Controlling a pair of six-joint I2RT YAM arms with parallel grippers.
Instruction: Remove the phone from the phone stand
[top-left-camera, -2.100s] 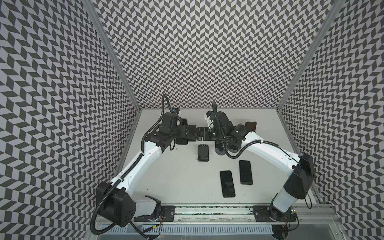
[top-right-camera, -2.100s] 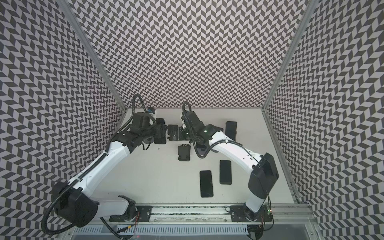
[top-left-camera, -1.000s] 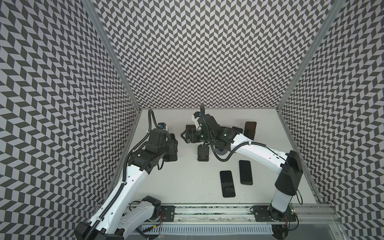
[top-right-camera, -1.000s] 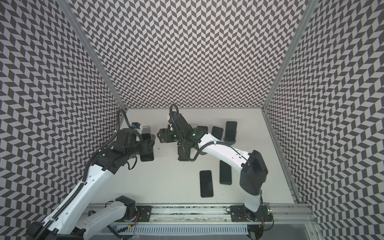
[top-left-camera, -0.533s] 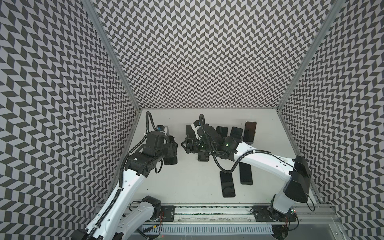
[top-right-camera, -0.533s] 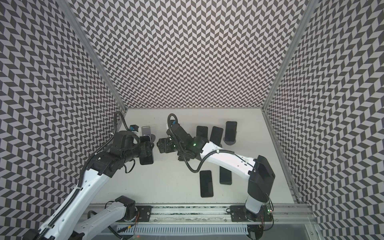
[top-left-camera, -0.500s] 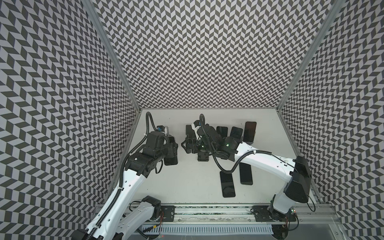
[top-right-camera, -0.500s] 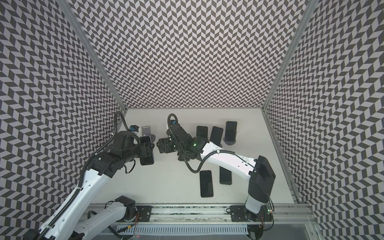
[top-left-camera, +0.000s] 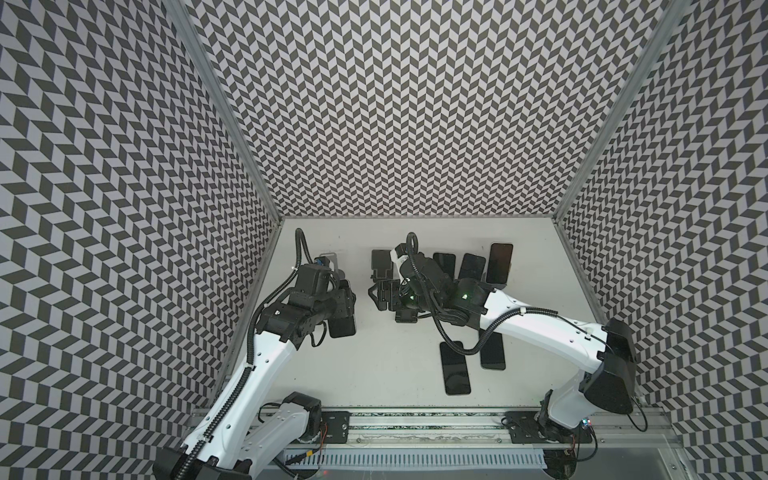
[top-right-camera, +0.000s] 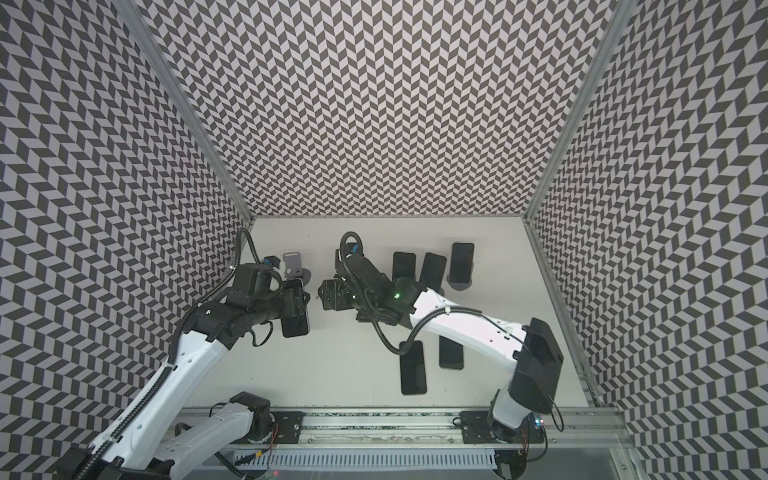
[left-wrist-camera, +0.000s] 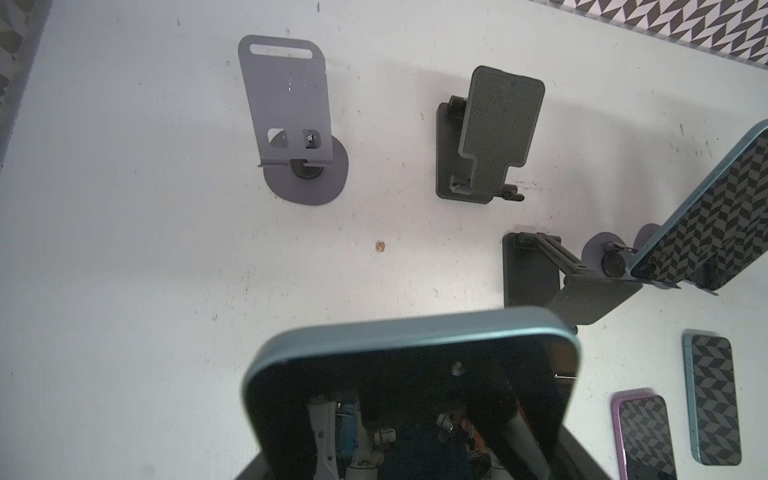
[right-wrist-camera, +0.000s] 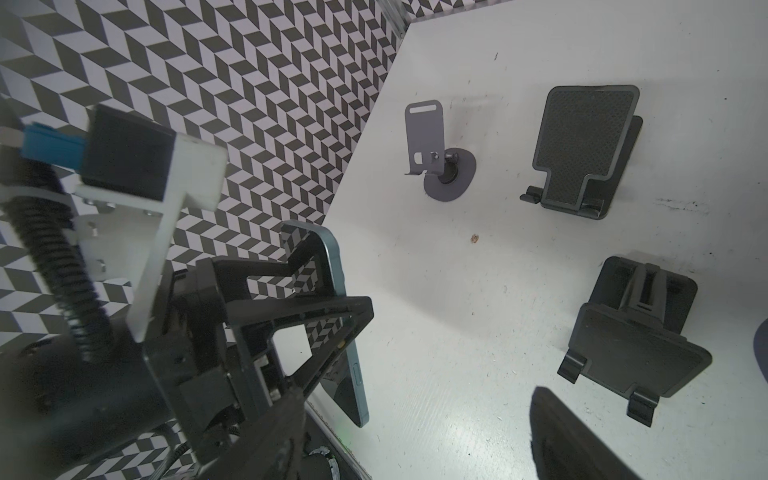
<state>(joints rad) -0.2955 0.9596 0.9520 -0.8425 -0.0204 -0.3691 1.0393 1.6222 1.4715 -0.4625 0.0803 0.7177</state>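
Just beside the grey phone stand (left-wrist-camera: 286, 112), left fingers (right-wrist-camera: 324, 309) clamp the teal phone (left-wrist-camera: 411, 374). Right fingers (right-wrist-camera: 569, 440) hang parted, holding nothing.

You've got a flat phone (top-left-camera: 457, 368) and its neighbour (top-left-camera: 493, 351) side by side toward the front right of the bench (top-left-camera: 374, 365), a row of three phones (top-left-camera: 471, 268) near the back edge, and chevron walls (top-left-camera: 415, 124) on three sides.
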